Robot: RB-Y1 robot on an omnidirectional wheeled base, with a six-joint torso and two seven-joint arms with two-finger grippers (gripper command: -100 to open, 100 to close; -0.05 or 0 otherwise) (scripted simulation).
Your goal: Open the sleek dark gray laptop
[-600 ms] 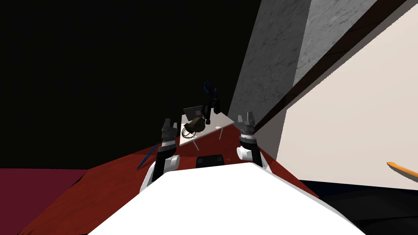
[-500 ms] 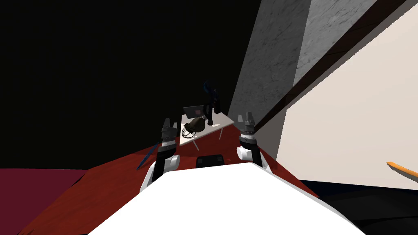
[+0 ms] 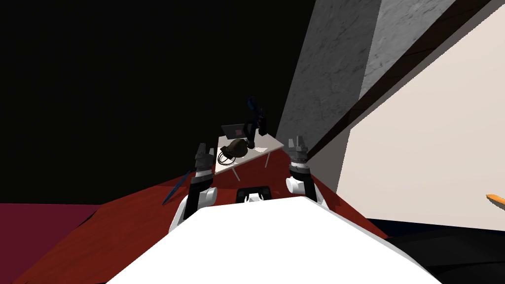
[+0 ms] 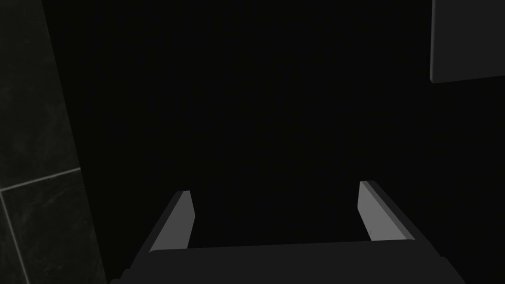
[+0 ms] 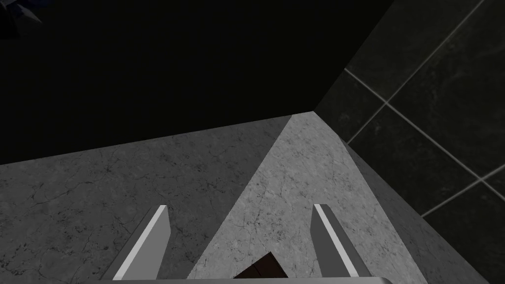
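so both arms are raised in front of me, left pincer and right pincer each with blades spread wide and gripping nothing, while the thin dark grey laptop sits well ahead on a small white surface, just beside a dark rounded lump
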